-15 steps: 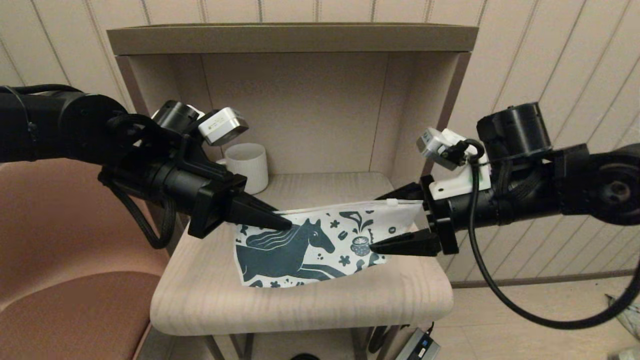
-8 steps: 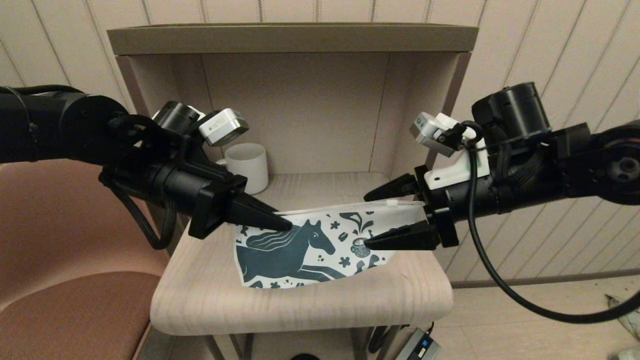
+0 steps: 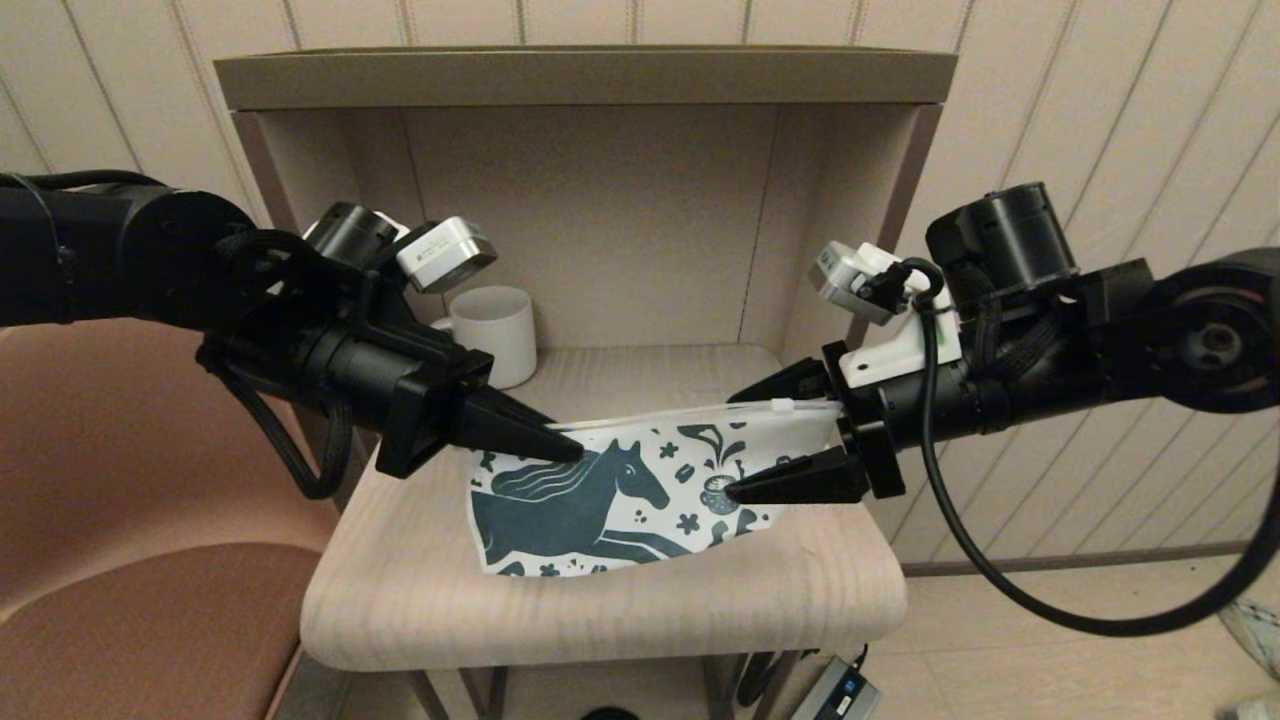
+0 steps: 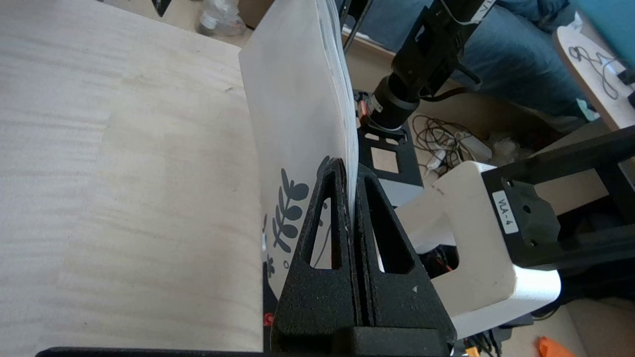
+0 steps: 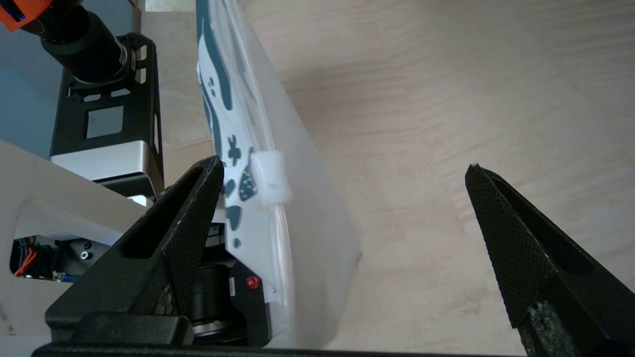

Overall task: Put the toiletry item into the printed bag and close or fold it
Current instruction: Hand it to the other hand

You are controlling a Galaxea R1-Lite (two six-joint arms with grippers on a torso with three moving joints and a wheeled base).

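Note:
The printed bag (image 3: 620, 490) stands on edge on the wooden shelf top, white with a dark teal horse, its zipper along the upper edge. My left gripper (image 3: 570, 447) is shut on the bag's upper left corner; in the left wrist view its fingertips (image 4: 342, 173) pinch the bag's edge (image 4: 292, 109). My right gripper (image 3: 740, 442) is open and straddles the bag's right end, where the white zipper slider (image 3: 783, 407) sits. In the right wrist view the slider (image 5: 270, 178) lies close to one finger (image 5: 198, 198) of the gripper (image 5: 345, 166). No toiletry item is in view.
A white ribbed mug (image 3: 493, 333) stands at the back left of the shelf top (image 3: 600, 610), behind my left arm. The cubby's walls and roof (image 3: 580, 75) enclose the back. A pink chair (image 3: 130, 560) is at the left.
My right gripper has shifted a little to the left along the bag's right end, and its wrist has turned slightly. The left gripper and the bag have held still.

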